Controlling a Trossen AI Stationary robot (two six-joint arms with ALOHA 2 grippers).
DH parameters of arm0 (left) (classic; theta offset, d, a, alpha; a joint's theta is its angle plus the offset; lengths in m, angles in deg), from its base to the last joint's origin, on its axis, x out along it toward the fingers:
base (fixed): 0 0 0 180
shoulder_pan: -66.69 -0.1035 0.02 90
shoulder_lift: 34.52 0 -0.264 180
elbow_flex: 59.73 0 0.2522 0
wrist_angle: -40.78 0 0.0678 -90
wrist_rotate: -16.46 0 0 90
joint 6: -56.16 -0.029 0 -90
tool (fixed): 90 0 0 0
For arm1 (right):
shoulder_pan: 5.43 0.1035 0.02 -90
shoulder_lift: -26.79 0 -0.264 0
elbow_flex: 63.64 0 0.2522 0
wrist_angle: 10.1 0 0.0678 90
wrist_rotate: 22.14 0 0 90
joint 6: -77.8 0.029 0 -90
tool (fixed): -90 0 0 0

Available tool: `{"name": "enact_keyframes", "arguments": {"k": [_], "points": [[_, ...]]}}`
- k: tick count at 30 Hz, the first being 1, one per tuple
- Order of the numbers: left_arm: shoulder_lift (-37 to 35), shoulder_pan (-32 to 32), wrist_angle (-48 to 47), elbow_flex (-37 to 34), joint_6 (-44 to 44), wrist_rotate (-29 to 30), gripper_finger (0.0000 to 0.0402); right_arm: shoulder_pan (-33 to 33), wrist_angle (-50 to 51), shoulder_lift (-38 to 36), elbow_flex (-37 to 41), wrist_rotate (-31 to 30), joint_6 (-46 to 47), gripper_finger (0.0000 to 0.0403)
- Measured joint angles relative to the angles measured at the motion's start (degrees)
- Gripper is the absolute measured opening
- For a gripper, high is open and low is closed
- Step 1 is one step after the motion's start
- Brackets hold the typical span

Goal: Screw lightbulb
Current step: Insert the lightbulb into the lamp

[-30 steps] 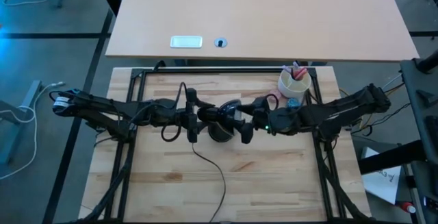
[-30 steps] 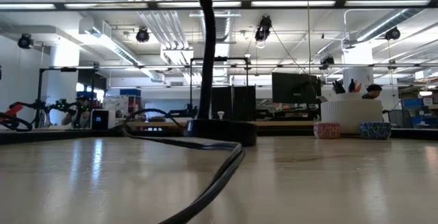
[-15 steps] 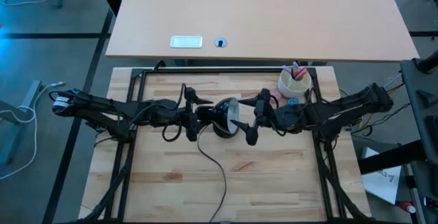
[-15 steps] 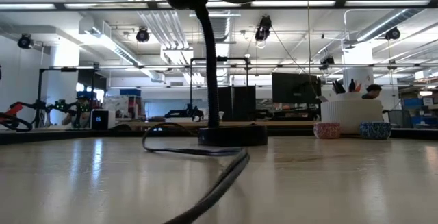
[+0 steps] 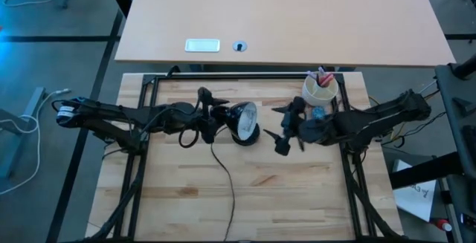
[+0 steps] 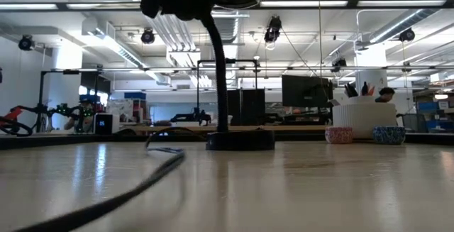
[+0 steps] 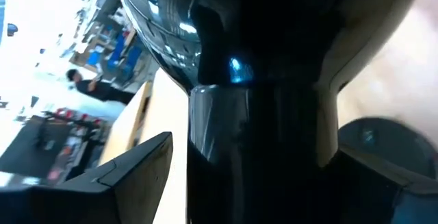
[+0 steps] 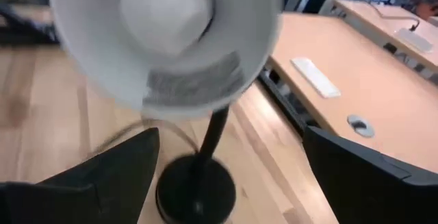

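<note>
Two tools flank the lamp at centre frame in the high view. You have the left tool clamped on the back of the lamp head, shade mouth turned toward the right of frame. Right tool sits just off that mouth, apart from it, fingers spread wide and holding nothing. The lightbulb shows in the right wrist view as a white globe seated inside the shade, upper left of that frame. Its axis runs along the shade's, pointing at the right tool, so that arm is the nearer for any turning. Whether the bulb is fully threaded, can't tell. Cord trails down the counter.
</note>
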Motion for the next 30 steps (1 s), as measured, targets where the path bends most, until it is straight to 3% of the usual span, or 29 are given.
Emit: {"name": "enact_keyframes", "arguments": {"k": [6, 10, 17, 30], "points": [[0.0, -0.2, 0.0, 0.0, -3.6, 5.1, 0.0327, -0.7, -0.4, 4.1, 0.2, -3.8, -0.7, 0.0355], [0.0, -0.3, 0.0, -0.1, -4.5, 7.9, 0.0327, -1.9, -4.5, 6.7, 0.2, -5.9, -6.1, 0.0355], [0.1, -0.4, 0.5, -0.1, -0.7, 10.3, 0.0327, -2.1, -17.3, 11.9, -0.1, 1.3, -20.5, 0.0355], [0.1, -3.2, 1.5, -0.2, 0.9, 10.6, 0.0327, -2.0, -18.4, 22.5, -8.4, 9.0, -18.3, 0.0355]]}}
